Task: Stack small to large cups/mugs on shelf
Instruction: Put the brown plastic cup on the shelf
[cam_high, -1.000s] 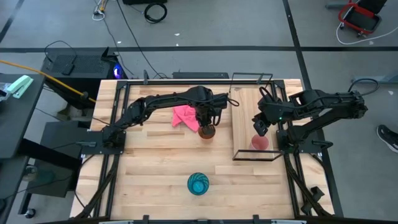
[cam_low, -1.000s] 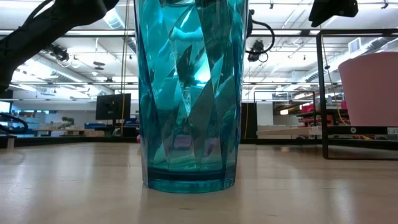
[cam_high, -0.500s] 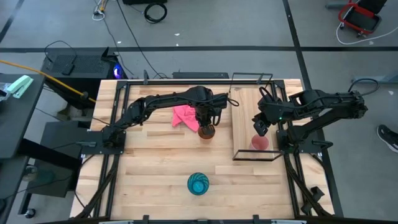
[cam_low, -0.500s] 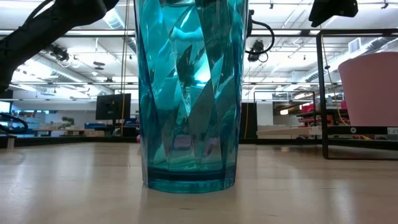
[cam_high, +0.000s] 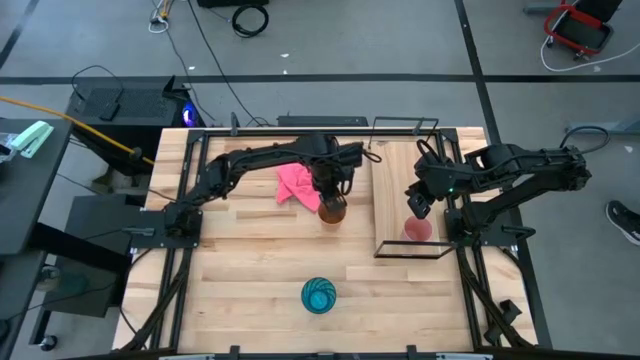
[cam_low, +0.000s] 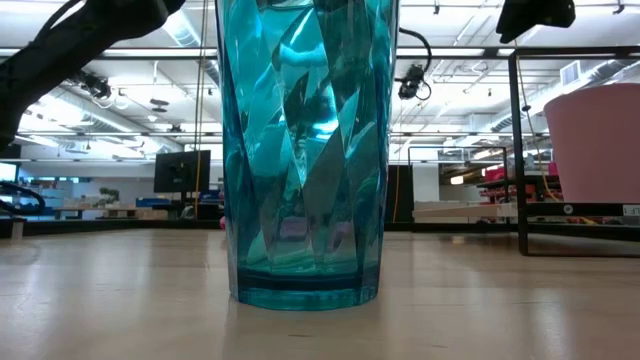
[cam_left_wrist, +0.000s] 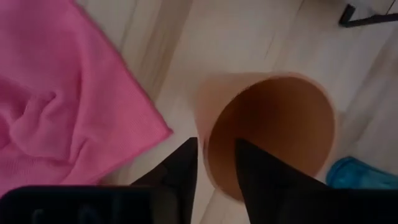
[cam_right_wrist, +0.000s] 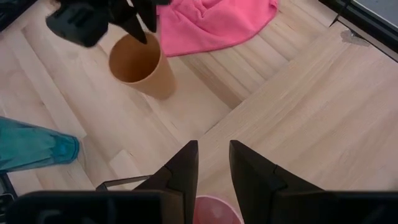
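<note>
Butcher-block tabletop (cam_high: 250, 270): faceted teal cup (cam_high: 319, 295), smooth orange cup (cam_high: 333, 210).

1. A grey floor (cam_high: 330, 60) is being crossed by dark seams and cables (cam_high: 212, 45).
2. A red cart (cam_high: 578, 28) is being kept at the far corner.
3. The ceiling (cam_low: 120, 95) is being lit by lamps.

3 cups are seen, all upright. Small pink cup (cam_high: 417, 230) is set on the shelf (cam_high: 395, 175), near its front end. Orange cup (cam_high: 333, 211) is stood on the table, left of the shelf. Tall blue cup (cam_high: 319, 295) is stood alone, well apart, nearer the table's front.
</note>
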